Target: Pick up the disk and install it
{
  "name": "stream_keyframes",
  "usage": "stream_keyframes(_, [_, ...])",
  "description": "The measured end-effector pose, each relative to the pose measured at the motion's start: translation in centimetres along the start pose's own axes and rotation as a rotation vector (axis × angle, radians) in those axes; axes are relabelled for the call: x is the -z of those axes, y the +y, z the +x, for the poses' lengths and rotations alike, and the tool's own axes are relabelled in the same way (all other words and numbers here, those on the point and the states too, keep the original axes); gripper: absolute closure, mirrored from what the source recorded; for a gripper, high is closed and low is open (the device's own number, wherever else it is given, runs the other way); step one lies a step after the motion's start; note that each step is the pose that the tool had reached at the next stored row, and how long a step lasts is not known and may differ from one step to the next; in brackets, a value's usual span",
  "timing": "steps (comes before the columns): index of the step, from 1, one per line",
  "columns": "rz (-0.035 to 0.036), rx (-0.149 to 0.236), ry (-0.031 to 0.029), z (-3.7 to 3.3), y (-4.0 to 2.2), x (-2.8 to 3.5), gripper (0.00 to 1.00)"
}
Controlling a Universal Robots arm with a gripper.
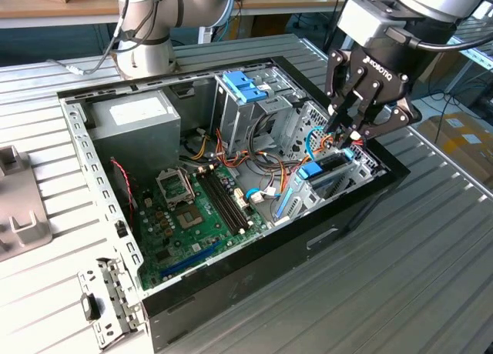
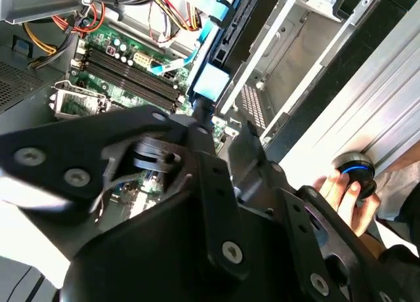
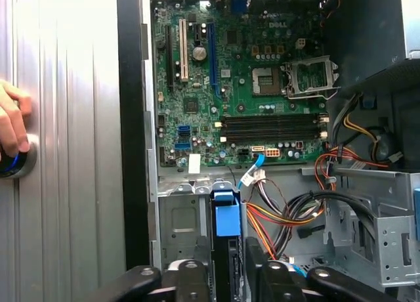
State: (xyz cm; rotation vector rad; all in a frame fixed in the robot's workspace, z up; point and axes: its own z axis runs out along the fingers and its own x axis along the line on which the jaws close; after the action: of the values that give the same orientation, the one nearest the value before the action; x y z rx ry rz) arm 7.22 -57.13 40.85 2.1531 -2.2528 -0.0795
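Note:
The disk (image 1: 333,171) stands on its edge in the drive bay at the exterior view's right end of the open computer case (image 1: 85,161). Its light-blue rail end (image 3: 227,218) faces the motherboard (image 3: 249,79). My gripper (image 1: 347,140) reaches down from above onto the disk's upper edge. In the first wrist view the two black fingers (image 3: 187,279) are closing on both faces of the disk (image 3: 230,266), not yet shut on it. In the second wrist view the rail end (image 2: 210,84) shows just past the gripper's black linkage.
Orange and red cables (image 3: 275,213) run beside the bay. A metal cage with a blue tab piece (image 1: 245,85) and the grey power supply (image 1: 135,117) stand at the case's far side. A person's hand (image 2: 341,194) rests on a round blue-lit knob outside the case.

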Motion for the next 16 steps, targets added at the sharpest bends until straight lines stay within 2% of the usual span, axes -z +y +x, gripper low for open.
stream_keyframes(3, [-0.0003, 0.0, 0.0001, 0.0, -0.17, -0.17, 0.82])
stream_keyframes(4, [-0.0009, 0.0, 0.0, 0.0, -0.34, -0.3, 0.82])
stream_keyframes(5, [-0.0015, 0.0, 0.0001, -0.01, -0.49, -0.39, 0.88])
stream_keyframes(8, [-0.003, 0.0, 0.0002, -0.03, -1.07, -0.52, 0.89])
stream_keyframes(10, [-0.0032, 0.0, 0.0001, -0.07, -1.84, -0.51, 0.89])
stream_keyframes(14, [-0.0033, 0.0, 0.0001, -0.11, -2.83, -0.46, 0.89])
stream_keyframes(16, [-0.0035, 0.0, 0.0002, -0.15, -3.67, -0.41, 0.89])
